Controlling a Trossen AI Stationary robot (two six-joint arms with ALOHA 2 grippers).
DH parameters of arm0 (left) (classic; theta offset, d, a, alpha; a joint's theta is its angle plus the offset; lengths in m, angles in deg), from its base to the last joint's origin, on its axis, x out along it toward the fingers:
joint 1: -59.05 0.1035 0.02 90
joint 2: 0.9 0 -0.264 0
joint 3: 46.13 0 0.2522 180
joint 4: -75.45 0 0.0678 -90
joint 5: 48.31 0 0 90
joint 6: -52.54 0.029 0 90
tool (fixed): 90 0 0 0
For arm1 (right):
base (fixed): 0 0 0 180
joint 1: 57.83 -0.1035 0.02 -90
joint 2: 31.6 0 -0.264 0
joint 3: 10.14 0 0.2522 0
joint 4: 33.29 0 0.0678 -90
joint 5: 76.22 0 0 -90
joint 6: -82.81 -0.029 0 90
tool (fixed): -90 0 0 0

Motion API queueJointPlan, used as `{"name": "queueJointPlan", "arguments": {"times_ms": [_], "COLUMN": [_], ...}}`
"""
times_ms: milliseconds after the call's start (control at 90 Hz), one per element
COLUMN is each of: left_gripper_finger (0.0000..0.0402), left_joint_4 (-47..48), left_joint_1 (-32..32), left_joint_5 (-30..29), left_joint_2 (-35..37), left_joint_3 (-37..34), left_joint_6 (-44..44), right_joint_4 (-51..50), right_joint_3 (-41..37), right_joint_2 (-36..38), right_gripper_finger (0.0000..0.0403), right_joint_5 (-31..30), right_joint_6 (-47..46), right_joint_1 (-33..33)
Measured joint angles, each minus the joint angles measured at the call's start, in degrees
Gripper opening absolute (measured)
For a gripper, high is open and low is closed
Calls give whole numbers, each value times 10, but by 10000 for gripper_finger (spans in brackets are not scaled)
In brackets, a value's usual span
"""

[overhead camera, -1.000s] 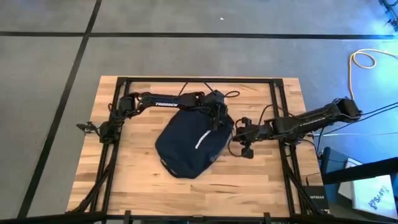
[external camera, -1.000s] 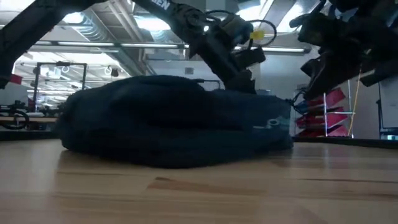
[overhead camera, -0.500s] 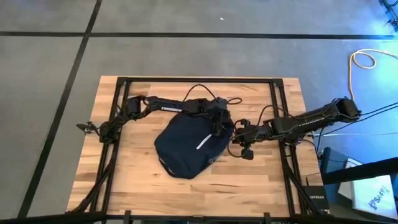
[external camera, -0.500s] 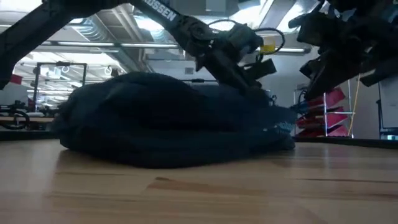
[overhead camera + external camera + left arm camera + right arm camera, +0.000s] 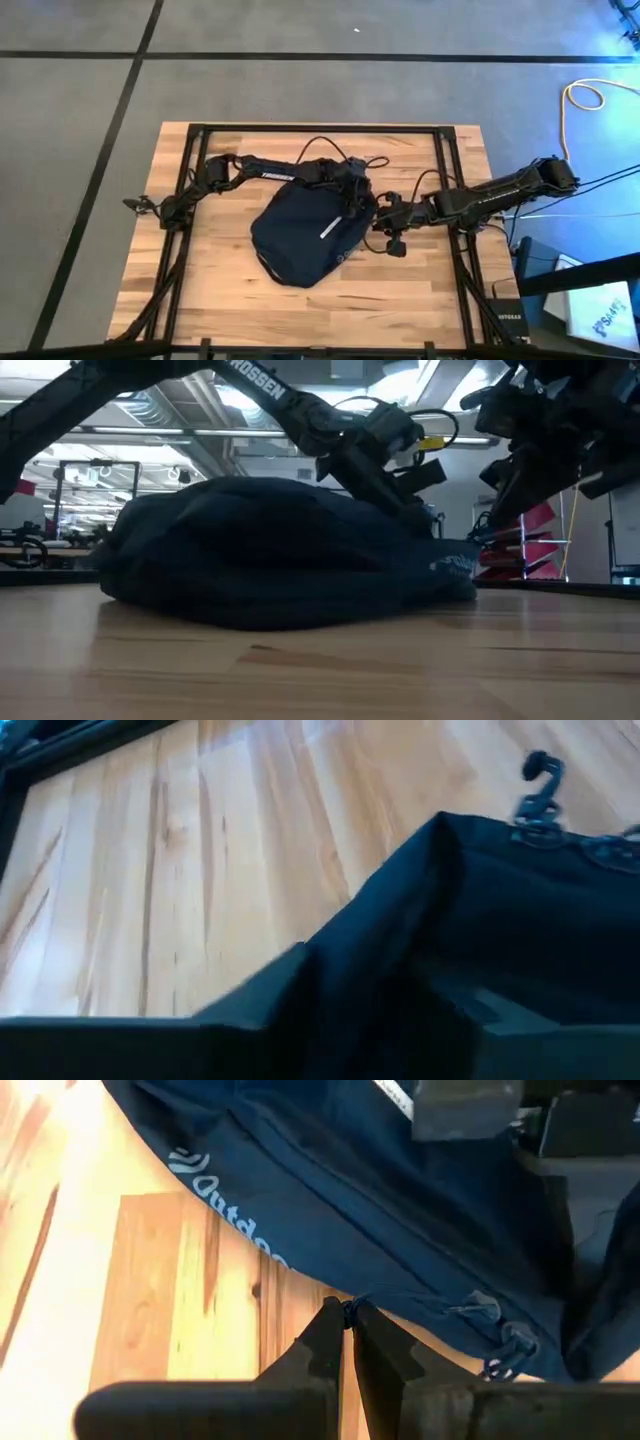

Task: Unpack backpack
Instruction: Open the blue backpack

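The large dark navy soft fabric backpack (image 5: pixel 305 235) lies flat near the middle of the light wooden plank table (image 5: pixel 220 290), a little toward the right arm's side. In the high view its long axis runs on a slant: the rounded end points toward the near-left part of the table, and the other end points toward the far-right, where both arms meet it. A thin white stripe (image 5: pixel 329 228) on its upper face follows that same slant. In the low view the pack (image 5: pixel 270 555) forms a low rounded mound, with pale lettering (image 5: pixel 455 565) on the edge that faces the right arm. The left gripper (image 5: pixel 350 193) is pressed onto the pack's far-right end; in the left wrist view dark fabric (image 5: pixel 480 970) covers the lower right of the frame and partly hides the fingers at the bottom edge, so whether it is clenched or released cannot be told. The right gripper (image 5: pixel 345 1325) sits just beside the pack's right edge, its two dark fingers pinched together on a small zipper pull (image 5: pixel 349 1310) at the fabric's seam. A black metal frame (image 5: pixel 320 128) runs around the table's edges and carries both arms. Off the table on the right arm's side, a yellow cable (image 5: pixel 590 95) loops on the grey floor.
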Motion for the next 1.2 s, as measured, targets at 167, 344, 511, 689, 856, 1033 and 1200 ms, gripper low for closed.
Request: {"name": "queueJointPlan", "arguments": {"times_ms": [167,344,511,689,856,1033,1200], "left_gripper_finger": [6,0,0,0,0,0,0], "left_joint_4": [-22,-49,-54,-58,-64,-78,-75], "left_joint_1": [11,27,47,71,93,121,147], "left_joint_5": [3,1,-14,-18,-39,-36,-24], "left_joint_2": [-1,-1,-1,-1,-1,-1,0], "left_joint_3": [-1,-1,-1,-1,-1,-1,-1], "left_joint_6": [-23,-55,-77,-109,-136,-194,-247], "right_joint_4": [10,42,54,74,78,91,81], "right_joint_3": [0,0,0,0,0,0,0], "right_joint_2": [0,0,-4,-38,-71,-82,-77], "right_gripper_finger": [0,0,0,0,0,0,0], "right_joint_5": [0,19,36,75,89,89,90], "right_joint_6": [0,1,0,-4,-16,-21,-43], "right_joint_1": [0,0,0,-1,-1,-23,-50]}}
